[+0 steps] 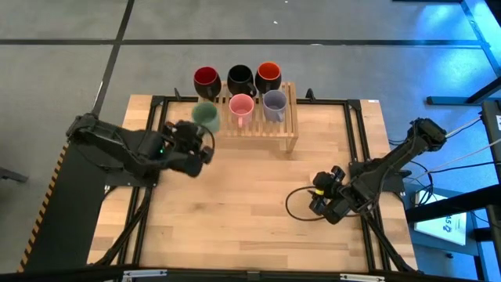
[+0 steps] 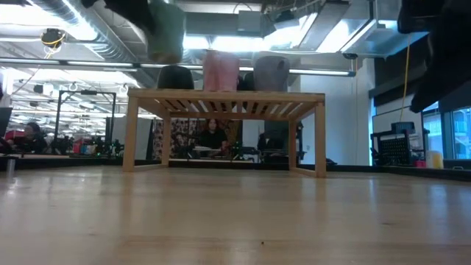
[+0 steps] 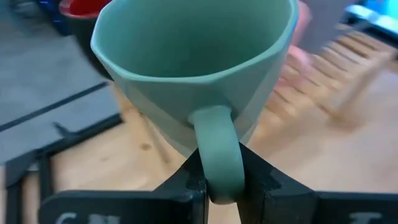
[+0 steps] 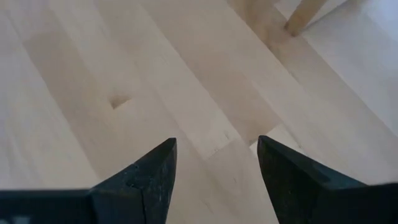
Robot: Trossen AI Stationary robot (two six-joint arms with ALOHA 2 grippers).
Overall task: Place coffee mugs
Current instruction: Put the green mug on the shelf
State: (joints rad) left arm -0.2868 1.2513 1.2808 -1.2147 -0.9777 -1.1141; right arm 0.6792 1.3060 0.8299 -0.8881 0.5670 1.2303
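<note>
Nearest the lens, a curved pale green mug handle, pinched tight between the two dark fingers of the left gripper (image 3: 219,180). Pale green round ceramic mug (image 1: 206,117) held clear of the light wooden tabletop (image 1: 235,211), just off the left end of the slatted wooden rack (image 1: 291,129) near the far edge. Already on the rack: dark red mug (image 1: 207,80), black mug (image 1: 240,78) and orange mug (image 1: 268,75) along the back, pink mug (image 1: 241,106) and lavender mug (image 1: 274,103) in front. One free spot, front left, beside the pink one.

Best done slowly: keep the rim level, carry sideways over the rack's end rail, lower straight down onto the slats, well clear of the pink neighbour. Release only once the base sits flat; then back out along the handle's line.

Right gripper (image 1: 327,202) idle near the right edge, fingers spread, nothing held.
</note>
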